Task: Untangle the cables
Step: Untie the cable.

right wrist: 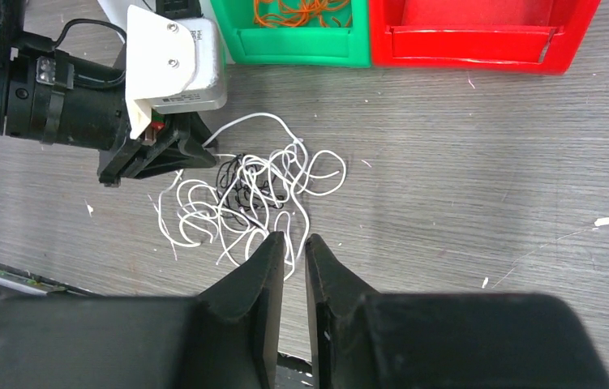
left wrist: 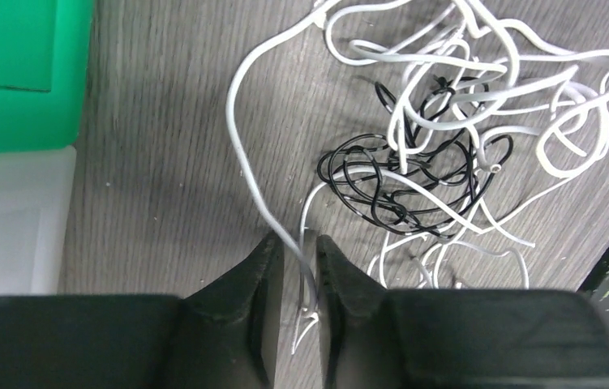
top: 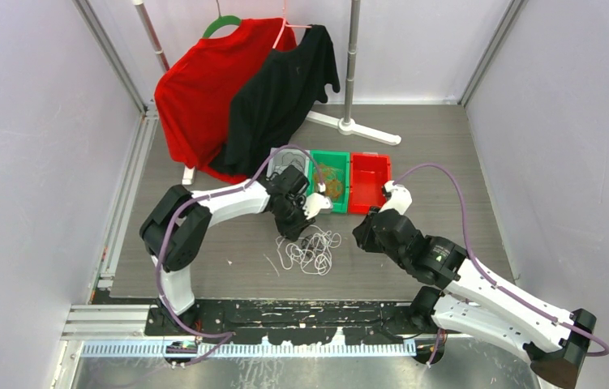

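Left gripper [left wrist: 297, 241] narrow, astride white strand of cables [left wrist: 431, 138]; right gripper [right wrist: 293, 238] narrow, apart.

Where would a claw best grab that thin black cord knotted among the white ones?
Probably the bunched loops of the thin black cord on the side facing the green plastic bin. There they poke out from the thin white cords, so descending there should pinch black alone.

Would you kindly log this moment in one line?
left gripper: jaws narrow, straddling white cable | right gripper: narrowly open, empty | black cable: tangled in white
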Available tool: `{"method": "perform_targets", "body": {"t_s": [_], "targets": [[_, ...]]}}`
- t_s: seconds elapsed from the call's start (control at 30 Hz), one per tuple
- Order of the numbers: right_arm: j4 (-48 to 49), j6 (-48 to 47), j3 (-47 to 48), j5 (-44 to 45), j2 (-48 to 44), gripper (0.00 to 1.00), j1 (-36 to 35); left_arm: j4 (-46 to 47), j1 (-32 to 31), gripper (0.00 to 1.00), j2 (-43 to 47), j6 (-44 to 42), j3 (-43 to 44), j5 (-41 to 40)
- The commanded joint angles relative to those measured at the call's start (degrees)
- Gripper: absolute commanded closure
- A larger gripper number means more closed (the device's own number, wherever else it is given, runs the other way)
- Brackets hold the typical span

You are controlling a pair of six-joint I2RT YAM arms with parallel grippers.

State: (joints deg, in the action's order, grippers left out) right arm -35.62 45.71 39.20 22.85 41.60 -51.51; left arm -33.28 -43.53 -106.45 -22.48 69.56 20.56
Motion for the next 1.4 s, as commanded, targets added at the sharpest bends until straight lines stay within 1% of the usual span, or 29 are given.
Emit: {"method": "perform_targets", "body": {"t_s": [0.0, 0.03, 0.07, 0.1, 0.3, 0.37, 0.4, 0.6, 0.63, 0.67, 0.77, 0.97, 1.1, 1.27, 1.37], "targets": [[1.78, 1.04, 0.48, 1.45, -1.06, 0.79, 0.19, -1.76, -0.43, 0.87, 4.65, -0.06, 1.95, -0.71], [1.78, 1.10, 0.43, 1.41, -1.23, 0.79, 0.18, -3.04, -0.43, 0.93, 5.70, -0.83, 2.54, -1.42], [1.96, 1.17, 0.32, 1.45, -1.32, 0.79, 0.18, -4.17, -0.45, 0.96, 7.08, -1.74, 3.01, -2.14], [2.26, 1.09, 0.34, 1.47, -1.42, 0.79, 0.18, -5.22, -0.50, 0.98, 9.08, -2.50, 3.44, -2.93], [5.00, 0.31, 0.97, 1.42, -0.01, 0.78, 0.22, -12.92, -0.47, 1.00, 17.17, -4.33, 7.27, -5.03], [6.47, -0.55, 1.36, 1.31, 0.50, 0.75, 0.19, -16.08, -0.46, 1.00, 19.25, -4.24, 8.82, -5.02], [7.75, -1.00, 1.48, 0.91, 0.68, 0.71, 0.18, -17.69, -0.44, 1.00, 20.13, -4.28, 9.68, -4.79], [18.95, -5.53, 2.80, -3.93, 3.14, 0.40, 0.18, -27.51, -0.47, 1.00, 23.88, -4.76, 17.44, -1.82], [20.50, -6.30, 3.14, -4.14, 3.73, 0.37, 0.20, -28.82, -0.48, 1.00, 24.19, -4.79, 19.09, -1.58], [22.38, -7.13, 3.38, -6.36, 4.11, 0.33, 0.18, -29.99, -0.50, 1.00, 24.46, -4.74, 20.58, -1.24], [27.92, -8.87, 3.60, -8.36, 5.22, 0.27, 0.03, -32.30, -0.44, 1.00, 24.86, -4.38, 24.94, -0.33], [35.57, -12.18, 4.49, -9.18, 9.09, 0.22, -1.17, -36.09, -0.46, 1.00, 24.55, -4.46, 32.17, 0.42], [40.31, -14.60, 5.02, -8.72, 11.06, 0.21, -3.41, -39.47, -0.47, 1.00, 23.49, -5.55, 37.36, 0.42], [43.71, -17.43, 6.64, -7.94, 14.23, 0.20, -5.89, -42.40, -0.46, 1.00, 21.94, -6.28, 43.58, 0.12], [43.06, -17.64, 8.86, -5.36, 17.09, 0.20, -6.41, -43.72, -0.47, 1.00, 21.47, -6.73, 46.43, 0.64]]}}
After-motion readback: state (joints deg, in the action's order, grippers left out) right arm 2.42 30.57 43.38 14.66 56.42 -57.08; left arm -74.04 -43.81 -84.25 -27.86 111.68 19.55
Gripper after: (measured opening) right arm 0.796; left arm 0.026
